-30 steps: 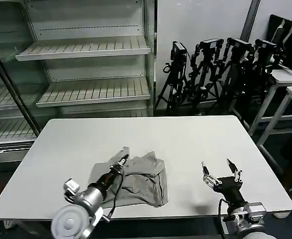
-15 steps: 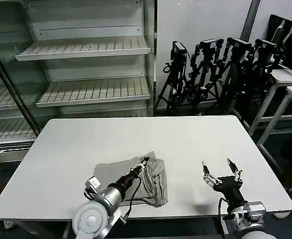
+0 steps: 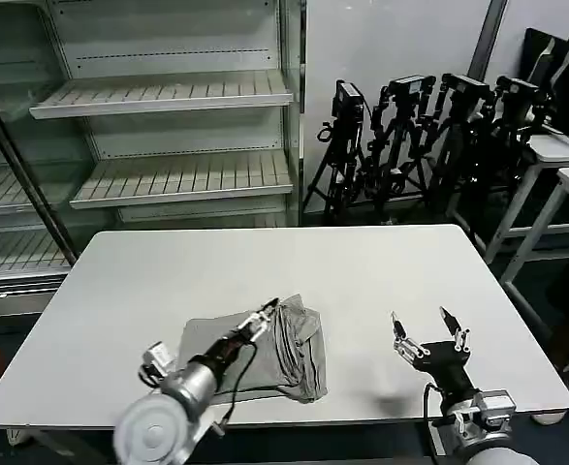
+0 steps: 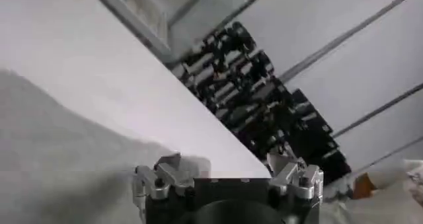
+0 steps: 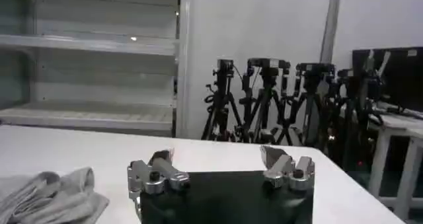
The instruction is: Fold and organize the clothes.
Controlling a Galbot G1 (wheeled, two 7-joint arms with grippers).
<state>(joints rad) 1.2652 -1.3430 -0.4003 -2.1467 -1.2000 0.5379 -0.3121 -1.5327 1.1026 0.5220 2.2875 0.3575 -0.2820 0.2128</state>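
Note:
The clothes (image 3: pixel 286 354) are one light grey T-shirt lying folded and bunched near the front of the white table (image 3: pixel 362 262), left of centre. My left gripper (image 3: pixel 264 317) hovers low over the shirt's upper middle; in the left wrist view its jaws (image 4: pixel 225 162) stand wide apart with nothing between them, and grey cloth (image 4: pixel 46 152) lies just beside them. My right gripper (image 3: pixel 425 327) rests open above the table's front right, well clear of the shirt. The right wrist view shows its spread fingers (image 5: pixel 218 156) and the shirt's rumpled edge (image 5: pixel 53 192) off to one side.
Empty white shelving (image 3: pixel 168 92) stands behind the table at the back left. A row of black camera tripods (image 3: pixel 420 136) lines the wall at the back right, and white side tables (image 3: pixel 565 155) stand at the far right.
My left gripper carried a flap of the shirt rightwards across it, then drew back a little to the left. The shirt now lies folded over. The right arm stayed still.

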